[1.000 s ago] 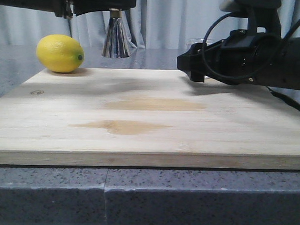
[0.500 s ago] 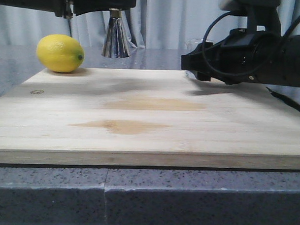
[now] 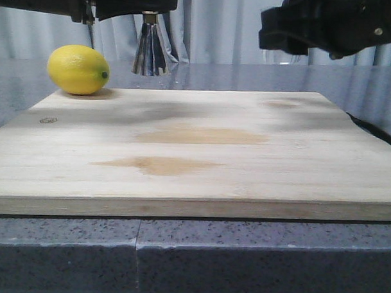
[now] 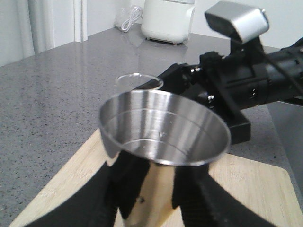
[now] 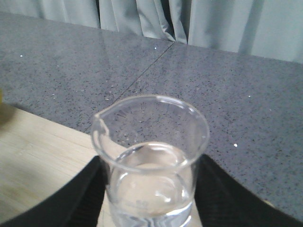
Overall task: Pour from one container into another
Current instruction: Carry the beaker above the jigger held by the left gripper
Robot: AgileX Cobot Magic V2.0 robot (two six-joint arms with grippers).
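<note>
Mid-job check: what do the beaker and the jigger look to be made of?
The small clear beaker with a pouring lip looks like glass: transparent, glossy rim, clear liquid visible through its wall. The shiny silver cone-shaped jigger looks like polished steel: mirror-bright inside with reflections and faint ring lines.

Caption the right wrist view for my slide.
Right gripper holding an upright glass beaker of clear liquid above the board's edge.

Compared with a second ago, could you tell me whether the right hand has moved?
Yes. The right hand has risen: it was low over the wooden board, and now sits well above the board's far edge, carrying the beaker.
</note>
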